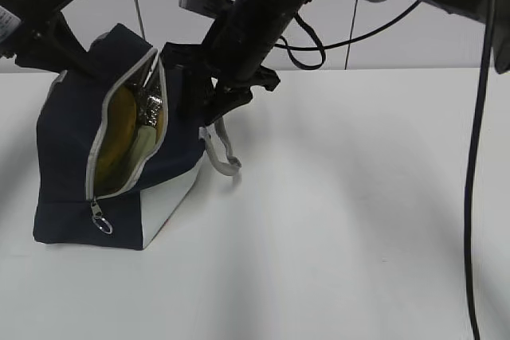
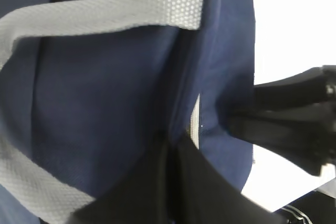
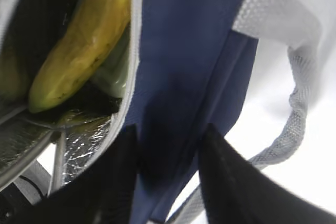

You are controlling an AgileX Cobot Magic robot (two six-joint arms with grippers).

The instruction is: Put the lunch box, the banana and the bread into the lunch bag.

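1. On white desk (image 1: 358,220), at left: lunch bag (image 1: 68,157), zipper open, ring pull (image 1: 101,224) hanging low.
2. Inside the opening: banana (image 3: 84,35) above pale green lunch box (image 3: 113,74); bread partly visible.
3. Right gripper (image 3: 168,177) jaws around the navy rim fabric.
4. Behind: left gripper (image 2: 170,182) jaws closed on bag fabric.

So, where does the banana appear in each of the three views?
Exterior view: the banana is left of centre, seen through the open zipper slit of the lunch bag.
Left wrist view: not in it; only the bag's navy outside and grey straps show.
Right wrist view: upper left, inside the bag's opening, lying diagonally.
Shared landmark: the pale zipper edge bordering the opening.
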